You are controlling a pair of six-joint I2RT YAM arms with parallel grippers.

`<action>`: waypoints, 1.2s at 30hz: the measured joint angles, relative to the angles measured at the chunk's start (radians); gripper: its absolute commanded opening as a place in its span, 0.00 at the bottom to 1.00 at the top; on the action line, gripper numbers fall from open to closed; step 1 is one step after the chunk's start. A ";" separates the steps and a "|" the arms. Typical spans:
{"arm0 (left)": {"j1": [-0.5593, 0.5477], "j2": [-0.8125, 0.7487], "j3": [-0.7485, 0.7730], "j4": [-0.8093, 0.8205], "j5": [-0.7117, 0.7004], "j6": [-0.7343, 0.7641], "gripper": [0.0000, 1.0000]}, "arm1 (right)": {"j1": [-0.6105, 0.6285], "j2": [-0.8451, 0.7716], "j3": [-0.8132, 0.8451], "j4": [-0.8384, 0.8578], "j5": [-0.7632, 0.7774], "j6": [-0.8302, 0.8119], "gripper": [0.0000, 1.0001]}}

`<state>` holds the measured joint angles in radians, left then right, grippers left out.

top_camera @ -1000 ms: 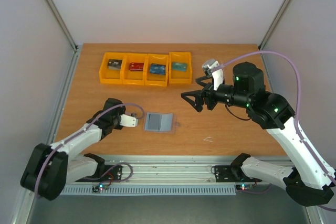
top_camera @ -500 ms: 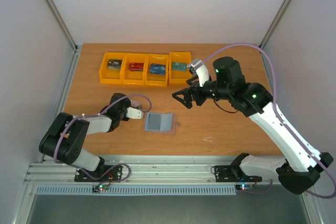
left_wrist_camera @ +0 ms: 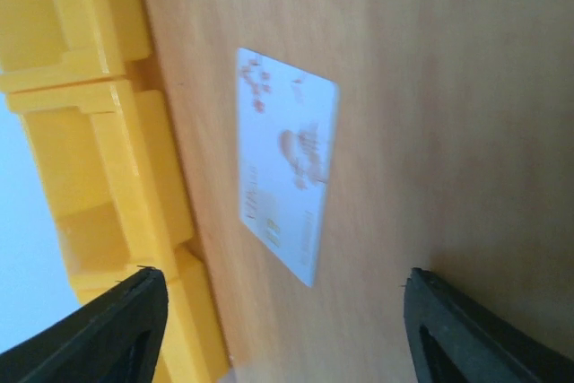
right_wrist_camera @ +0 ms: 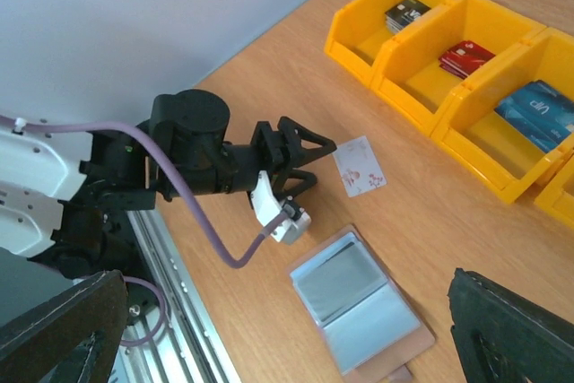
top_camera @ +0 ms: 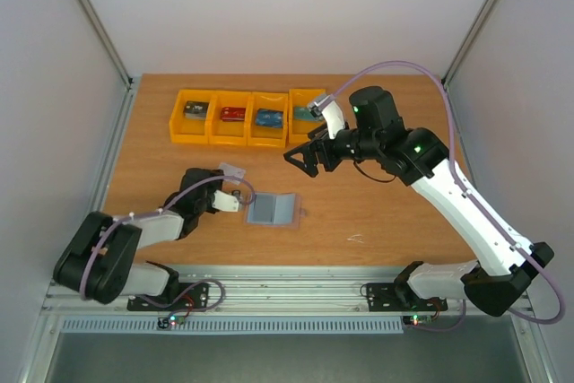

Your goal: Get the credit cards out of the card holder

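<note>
Top external view, starting close to you: the card holder (top_camera: 272, 209) lies open and flat on the table (top_camera: 395, 221), near the front edge. It is soft blue-grey inside, with a fold down the middle and a thin pink edge. Just to its left is your left gripper (right_wrist_camera: 321, 161). A second ago it was pinched shut on a pale card. Now its black fingers are spread apart and hold nothing. The card (top_camera: 231, 170) has been let go and looks to lie flat on the wood, just past the fingertips, between the card holder and the bins. It is small, thin and stiff, with square corners. It is whitish, with tiny reddish marks you can see from the left wrist. So I think one card is out and put down. You cannot tell from here if more cards hide in the grey pockets, so check there next. A bit farther back, your right gripper (top_camera: 300, 161) has swung in from the right. It hangs in the air over the table with its fingers wide apart and nothing in them. Farthest back sit the bins (top_camera: 229, 138), four shiny yellow plastic boxes in a row. Each one holds a little stack: dark, red, blue and teal.
</note>
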<state>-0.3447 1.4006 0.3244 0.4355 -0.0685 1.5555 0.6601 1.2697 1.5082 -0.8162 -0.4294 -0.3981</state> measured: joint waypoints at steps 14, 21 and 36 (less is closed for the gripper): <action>-0.003 -0.412 0.361 -0.784 0.253 -0.763 0.95 | 0.000 0.286 -0.081 -0.071 0.220 0.346 0.83; 0.003 -0.504 0.299 -0.719 0.365 -1.518 0.94 | 0.063 0.487 -0.143 -0.057 0.200 0.482 0.83; 0.003 -0.406 -0.028 -0.421 0.333 -2.235 0.88 | 0.083 0.683 -0.194 0.115 0.092 0.633 0.47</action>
<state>-0.3416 0.9951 0.2966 0.0147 0.2642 -0.6800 0.7433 1.9526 1.3144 -0.7010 -0.3378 0.2352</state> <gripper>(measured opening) 0.885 0.597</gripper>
